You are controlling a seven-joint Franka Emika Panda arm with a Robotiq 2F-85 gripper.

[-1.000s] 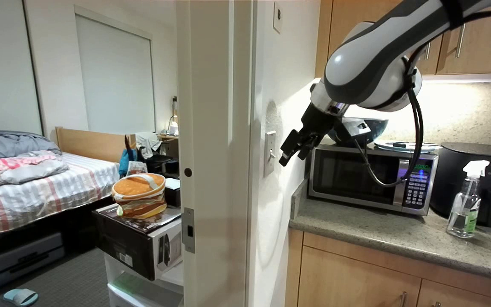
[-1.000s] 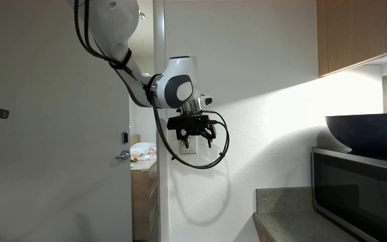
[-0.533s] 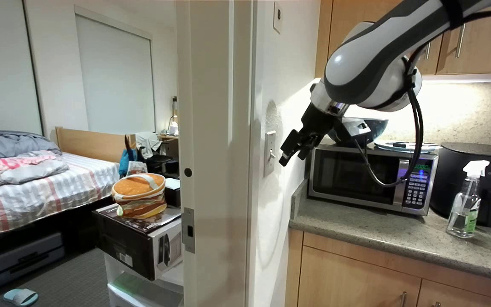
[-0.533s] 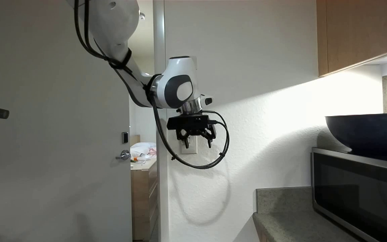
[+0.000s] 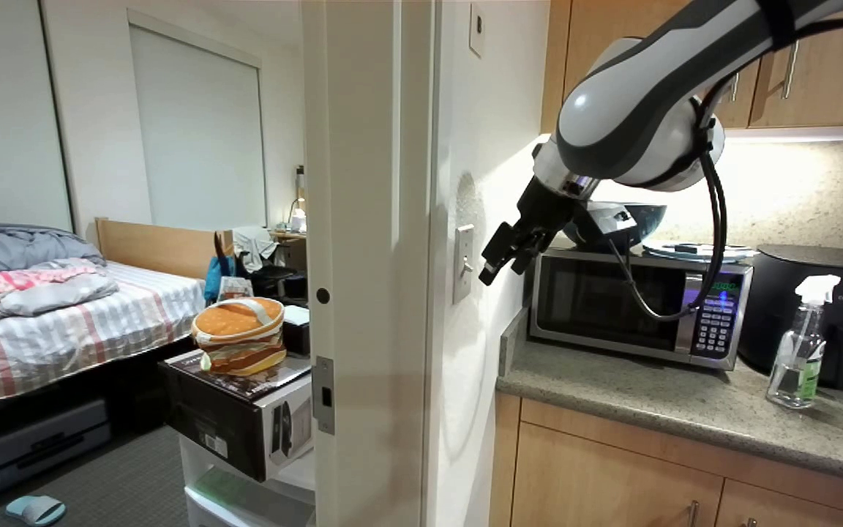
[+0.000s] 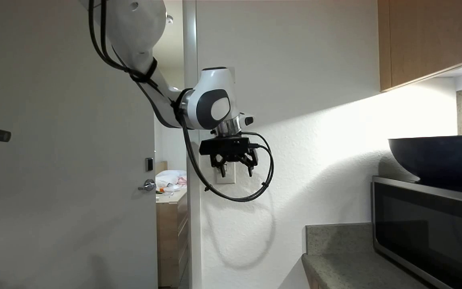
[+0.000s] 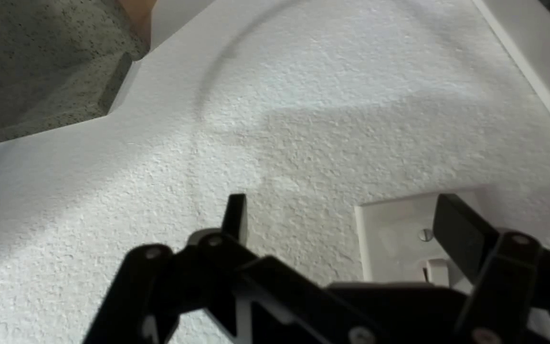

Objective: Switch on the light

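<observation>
A white light switch plate (image 5: 463, 245) with a small white toggle (image 5: 468, 267) is on the wall beside the door frame. The toggle sticks out and appears to tilt slightly down. My black gripper (image 5: 503, 271) is open and empty, its fingertips a short gap from the toggle. In an exterior view the gripper (image 6: 236, 175) partly covers the plate (image 6: 230, 173). In the wrist view the gripper (image 7: 344, 197) has its fingers spread wide. The right finger overlaps the plate (image 7: 389, 229), near the toggle (image 7: 438, 272); the plate's lower part is hidden by the gripper.
A microwave (image 5: 619, 307) with a dark bowl (image 6: 439, 156) on top stands on the stone counter (image 5: 612, 388). A spray bottle (image 5: 798, 351) stands at its right. The door frame (image 5: 370, 293) is close to the switch. Looped cables (image 6: 239, 199) hang below the gripper.
</observation>
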